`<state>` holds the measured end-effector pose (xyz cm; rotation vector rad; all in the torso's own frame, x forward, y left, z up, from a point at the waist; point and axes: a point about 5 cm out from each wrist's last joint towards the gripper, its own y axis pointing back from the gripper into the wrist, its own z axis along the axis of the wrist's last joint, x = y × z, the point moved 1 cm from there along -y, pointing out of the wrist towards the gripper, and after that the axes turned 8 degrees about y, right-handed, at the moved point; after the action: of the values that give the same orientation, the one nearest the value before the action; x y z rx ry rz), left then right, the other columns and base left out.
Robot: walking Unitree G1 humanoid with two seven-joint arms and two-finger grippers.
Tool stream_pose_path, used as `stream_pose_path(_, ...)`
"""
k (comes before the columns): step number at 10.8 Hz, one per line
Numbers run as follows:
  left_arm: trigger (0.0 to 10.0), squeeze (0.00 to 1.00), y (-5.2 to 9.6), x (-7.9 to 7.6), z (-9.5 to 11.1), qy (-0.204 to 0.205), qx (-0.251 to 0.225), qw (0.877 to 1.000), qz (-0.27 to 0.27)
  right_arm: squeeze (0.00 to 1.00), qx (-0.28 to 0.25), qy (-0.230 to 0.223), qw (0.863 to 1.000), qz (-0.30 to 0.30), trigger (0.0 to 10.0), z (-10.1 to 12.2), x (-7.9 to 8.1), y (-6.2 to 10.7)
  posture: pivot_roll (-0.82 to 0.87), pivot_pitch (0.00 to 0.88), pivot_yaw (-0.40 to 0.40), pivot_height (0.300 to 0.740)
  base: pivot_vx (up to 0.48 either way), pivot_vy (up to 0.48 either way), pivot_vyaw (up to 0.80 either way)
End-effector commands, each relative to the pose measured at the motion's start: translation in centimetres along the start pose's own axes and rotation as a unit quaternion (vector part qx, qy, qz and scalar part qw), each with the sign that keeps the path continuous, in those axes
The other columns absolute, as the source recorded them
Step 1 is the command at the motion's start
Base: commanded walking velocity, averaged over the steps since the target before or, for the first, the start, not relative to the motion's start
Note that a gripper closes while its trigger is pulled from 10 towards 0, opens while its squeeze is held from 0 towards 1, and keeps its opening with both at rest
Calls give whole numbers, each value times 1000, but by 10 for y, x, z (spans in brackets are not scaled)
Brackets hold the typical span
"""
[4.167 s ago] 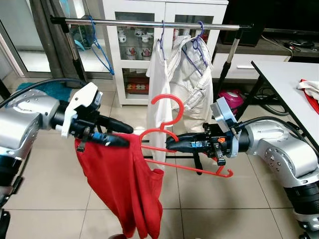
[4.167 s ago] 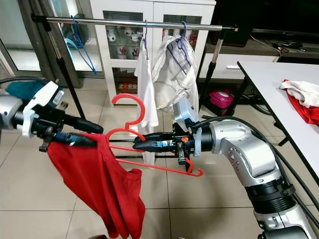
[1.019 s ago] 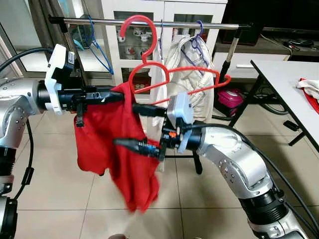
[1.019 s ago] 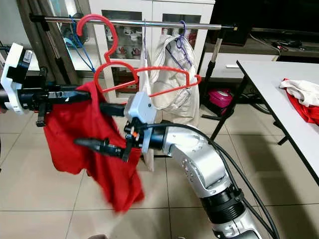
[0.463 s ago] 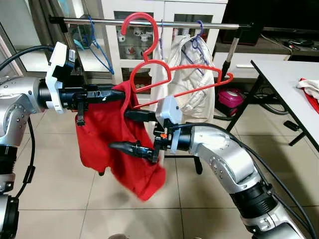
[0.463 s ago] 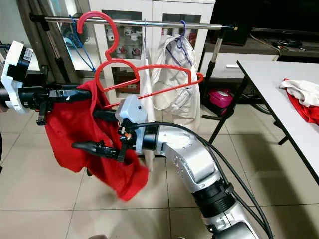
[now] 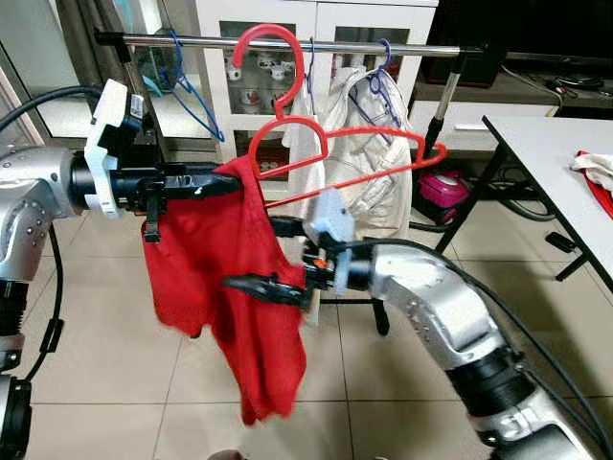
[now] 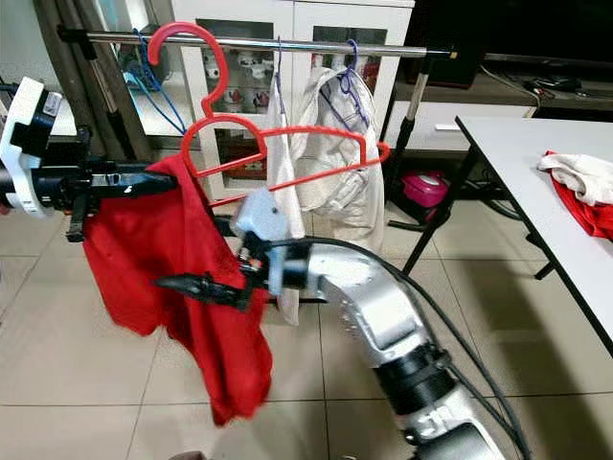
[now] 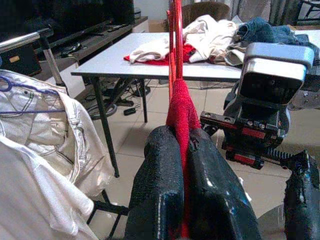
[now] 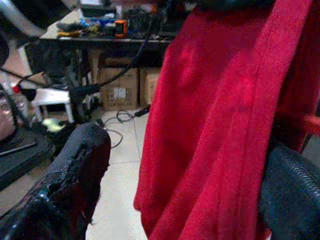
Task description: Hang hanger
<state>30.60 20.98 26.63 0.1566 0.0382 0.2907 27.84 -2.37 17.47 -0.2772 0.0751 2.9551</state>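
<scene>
A red hanger (image 7: 356,135) is held up in front of the clothes rail (image 7: 211,40), its hook (image 7: 283,43) at rail height; I cannot tell whether the hook rests on the rail. One end of the hanger carries a red garment (image 7: 215,259) that hangs down long. My left gripper (image 7: 228,179) is shut on that end of the hanger through the cloth, its fingers (image 9: 160,185) pressed on the red fabric. My right gripper (image 7: 271,257) is open, with one finger on each side of the garment's middle, and the red cloth (image 10: 210,125) lies between them.
White garments (image 7: 369,168) and a blue hanger (image 7: 190,101) hang on the rail, in front of a white glass cabinet (image 7: 259,86). A white table (image 7: 556,163) with clothes on it stands at the right. Tiled floor lies below.
The garment's lower end has dropped and now hangs straight down. My right gripper has shifted from the hanger to around the cloth. The left gripper and hanger have moved up.
</scene>
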Motion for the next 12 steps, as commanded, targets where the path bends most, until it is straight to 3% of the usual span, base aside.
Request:
stream_pose_path(1,0,0,3,-2,14,-23,-19,1000,4,0,-3,8,1000,12,10000,1,1,3,-10,0,18,740,0,0,0)
stream_pose_path(3,0,0,1,0,23,-28,-34,999,12,0,11,-2,999,49,10000,-9,10,3,-6,0,20,740,0,0,0)
stream_pose_path(7,0,0,4,0,32,-34,-43,998,18,0,50,-35,996,67,10000,-40,14,-3,4,0,14,740,0,0,0)
stream_pose_path(9,0,0,7,2,37,-37,-54,997,29,0,104,-50,989,90,10000,-71,19,7,4,0,12,740,0,0,0)
stream_pose_path(10,0,0,7,2,37,-38,-55,997,30,0,112,-59,988,93,10000,-76,19,11,3,0,11,740,0,0,0)
stream_pose_path(11,0,0,7,2,37,-38,-56,997,31,0,128,-69,985,96,8863,-85,20,19,0,0,11,740,0,0,0)
stream_pose_path(12,0,0,8,3,36,-38,-56,997,34,0,137,-74,983,100,4431,-89,21,26,-4,0,11,740,0,0,0)
